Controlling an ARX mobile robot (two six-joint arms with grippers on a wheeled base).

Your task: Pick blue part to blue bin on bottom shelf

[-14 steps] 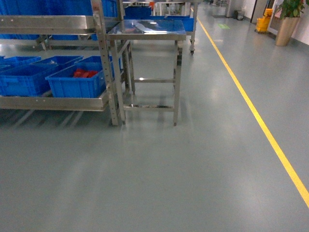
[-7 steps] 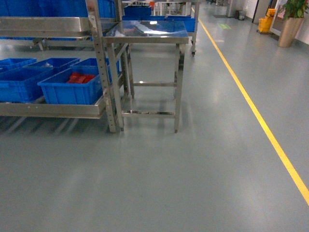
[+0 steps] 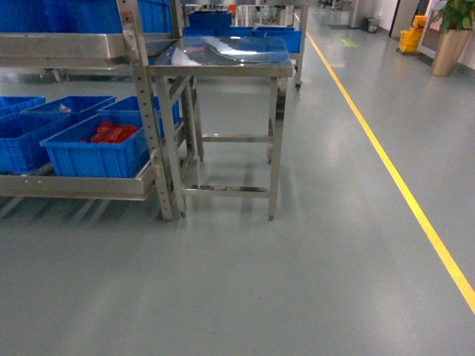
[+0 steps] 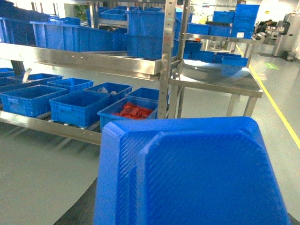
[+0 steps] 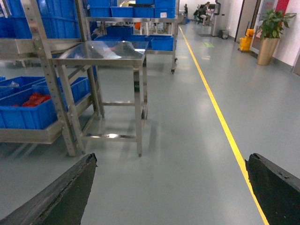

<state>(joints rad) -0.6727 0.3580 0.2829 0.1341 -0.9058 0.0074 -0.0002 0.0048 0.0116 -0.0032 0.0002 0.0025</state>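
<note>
Looking through the head view, we are seeing the bottom shelf (image 3: 74,185) at the left of the frame, carrying blue bins (image 3: 96,152), one holding red parts (image 3: 111,133); neither claw is showing here. In the left wrist view, we are finding a large blue part (image 4: 197,173) filling the lower frame right against the camera; we cannot tell that claw's state. In the right wrist view, the right gripper (image 5: 171,187) is standing wide open, holding nothing, the shelf lying at mid-left.

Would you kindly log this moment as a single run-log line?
phase: approach | bottom shelf: blue bins, nearest holds red parts | steel table: beside rack | left wrist view: blue tray close | right gripper: open
</note>
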